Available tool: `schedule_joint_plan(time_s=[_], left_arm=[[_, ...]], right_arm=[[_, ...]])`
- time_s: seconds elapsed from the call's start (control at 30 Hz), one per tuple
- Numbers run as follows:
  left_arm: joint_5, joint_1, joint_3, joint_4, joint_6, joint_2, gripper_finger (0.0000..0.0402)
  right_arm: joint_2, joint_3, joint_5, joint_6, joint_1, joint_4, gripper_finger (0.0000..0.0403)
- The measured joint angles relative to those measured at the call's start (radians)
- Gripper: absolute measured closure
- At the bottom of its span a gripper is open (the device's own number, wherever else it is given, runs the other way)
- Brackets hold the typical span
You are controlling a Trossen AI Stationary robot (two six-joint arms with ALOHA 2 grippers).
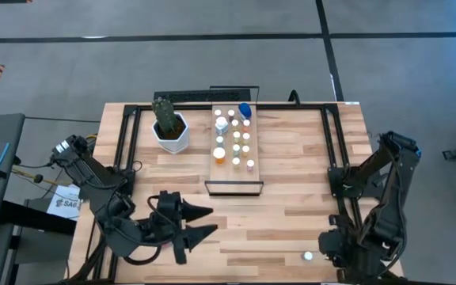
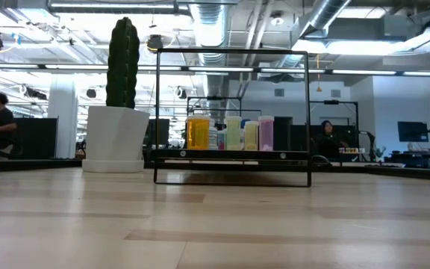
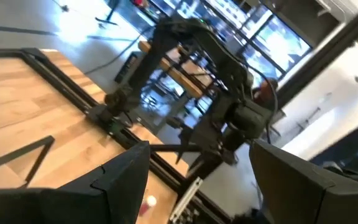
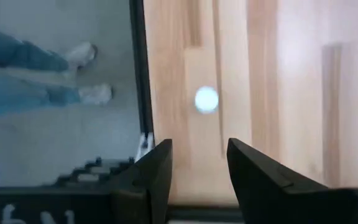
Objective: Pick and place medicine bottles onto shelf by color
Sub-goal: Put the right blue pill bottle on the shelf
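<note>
Sitting alone near the front edge of the table (image 1: 291, 229), on the right side, a single white-capped bottle (image 1: 308, 256) stands apart from the rest. The right gripper (image 4: 197, 163) hangs directly above that corner with its two dark fingers (image 4: 160, 168) parted and nothing between them; in its wrist view the bottle's round white cap (image 4: 206, 99) shows just ahead of the fingertips, untouched, on bare light wood beside the table's dark edge rail. Beyond that rail, on the grey floor, a person's legs (image 4: 23, 68) in blue trousers and pale shoes are visible.

At the front left, the left gripper (image 1: 204, 221) is high over the table, pointing to the right, its fingers spread wide and empty, well away from any bottle.

Farther back, in the middle of the table, stands the shelf (image 1: 236, 180), a long light-wood board in a dark metal frame with a dark front lip. It carries the other medicine bottles (image 1: 234, 141) in short rows; from above they show mostly as white caps, with orange ones on the left, paler ones toward the right, and one larger blue bottle (image 1: 245, 109) at the far right corner. From table height the front row reads orange, pale green, yellowish and pink.

Left of the shelf, toward the back, a white hexagonal pot (image 1: 170, 136) holds a tall green cactus (image 1: 163, 113).
</note>
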Motion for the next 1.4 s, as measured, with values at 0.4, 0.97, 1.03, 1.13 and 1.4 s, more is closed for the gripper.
schedule_joint_plan(time_s=[0.4,0.97,1.03,1.13,1.4], left_arm=[[-0.127,-0.002,0.000,0.000,-0.004,0.000,0.0137],[-0.126,0.025,0.000,-0.030,-0.065,0.000,0.0137],[-0.126,0.025,0.000,-0.030,-0.068,0.000,0.0137],[-0.126,0.025,0.000,-0.030,-0.090,0.000,0.0136],[-0.129,0.025,0.000,-0.030,-0.112,0.000,0.0136]], right_arm=[[0.000,-0.138,0.018,-0.060,0.007,0.122,0.0181],[-0.023,-0.360,0.226,-0.295,0.058,0.423,0.0188],[-0.023,-0.383,0.231,-0.296,0.061,0.438,0.0187],[-0.023,-0.427,0.231,-0.295,0.060,0.492,0.0184],[-0.021,-0.476,0.236,-0.295,0.060,0.537,0.0177]])
